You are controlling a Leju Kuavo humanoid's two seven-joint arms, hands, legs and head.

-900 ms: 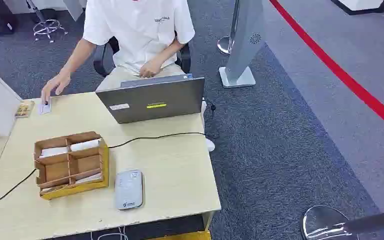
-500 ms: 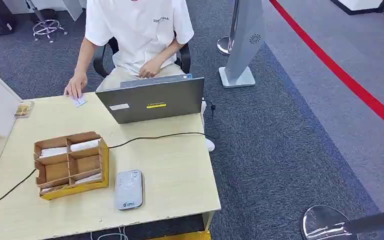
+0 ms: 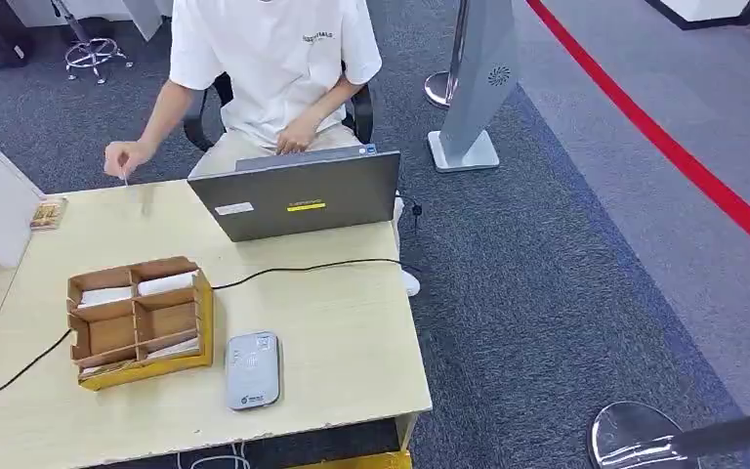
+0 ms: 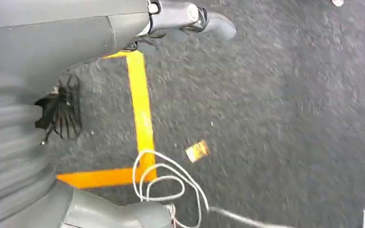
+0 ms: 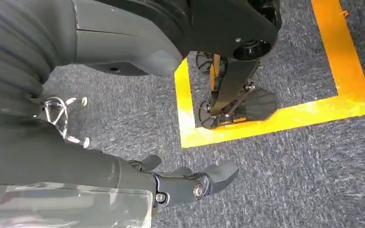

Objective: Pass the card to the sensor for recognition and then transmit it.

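Note:
A grey card reader (image 3: 252,369) lies flat near the table's front edge, beside a brown divided box (image 3: 137,318) with white cards (image 3: 166,283) in its compartments. At the table's far side a person's hand (image 3: 125,156) is raised off the top, pinching a thin white card (image 3: 124,177) seen edge-on. My left hand (image 4: 190,18) hangs over the dark carpet, its fingers apart and nothing in it. My right hand (image 5: 190,183) also hangs by my side above the carpet, fingers spread and nothing held.
A grey laptop (image 3: 298,195) stands open at the far side of the wooden table (image 3: 342,342), and a black cable (image 3: 303,267) crosses the top. The seated person (image 3: 273,59) is behind it. A small yellowish item (image 3: 48,213) lies at the far left corner. Yellow floor tape (image 5: 266,121) marks the carpet.
The person's hand slid the card along the far edge toward the laptop, then lifted it off the table. My hands and the things on the table have not moved.

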